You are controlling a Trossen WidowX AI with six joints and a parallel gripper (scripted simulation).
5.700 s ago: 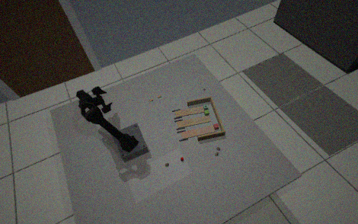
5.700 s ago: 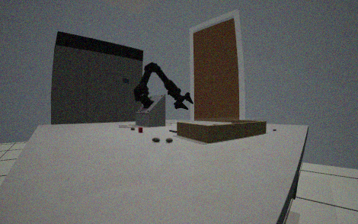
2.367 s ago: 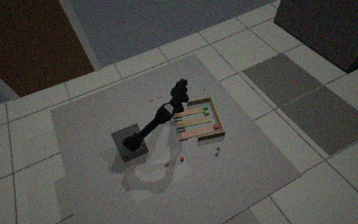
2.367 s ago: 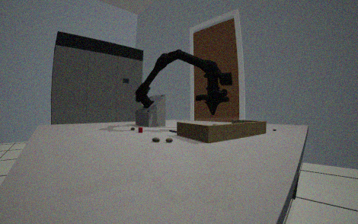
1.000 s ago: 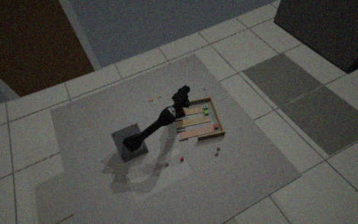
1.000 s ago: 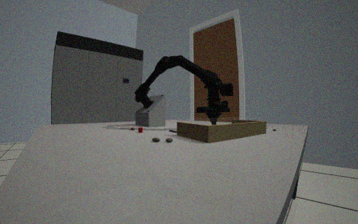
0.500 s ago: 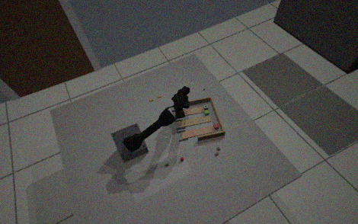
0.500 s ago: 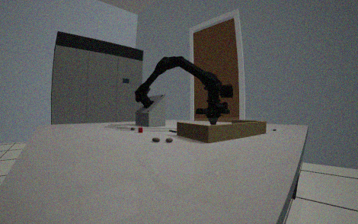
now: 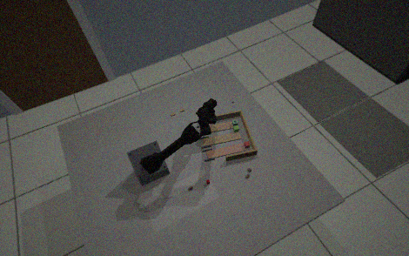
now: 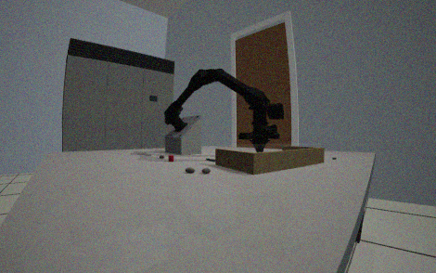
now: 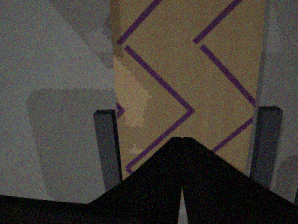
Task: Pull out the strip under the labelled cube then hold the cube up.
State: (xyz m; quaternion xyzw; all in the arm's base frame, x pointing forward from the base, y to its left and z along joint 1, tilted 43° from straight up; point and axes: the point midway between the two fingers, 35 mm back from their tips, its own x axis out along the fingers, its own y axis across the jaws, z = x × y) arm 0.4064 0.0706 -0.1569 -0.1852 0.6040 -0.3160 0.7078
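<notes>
Three light wooden strips lie side by side in the tray: a far one [image 9: 221, 126], a middle one [image 9: 223, 139] and a near one [image 9: 224, 151]. A green cube [image 9: 236, 129] and a teal-green cube [image 9: 235, 123] sit around the far strip's right end; a red cube [image 9: 246, 144] sits near the near strip's right end. No label can be read. My gripper [image 10: 260, 150] [image 11: 181, 147] is shut and empty, pointing down near the strips' left ends. In the wrist view a strip with purple zigzags [image 11: 155, 120] runs beneath the fingertips; contact cannot be told.
A low wooden tray wall [image 9: 249, 131] [image 10: 237, 162] borders the strips. Dark upright posts [image 11: 106, 145] [image 11: 269, 145] flank the zigzag strip. A small red object [image 9: 208, 181] [image 10: 171, 158] and grey pebbles [image 9: 249, 170] [image 10: 189, 170] lie outside the tray.
</notes>
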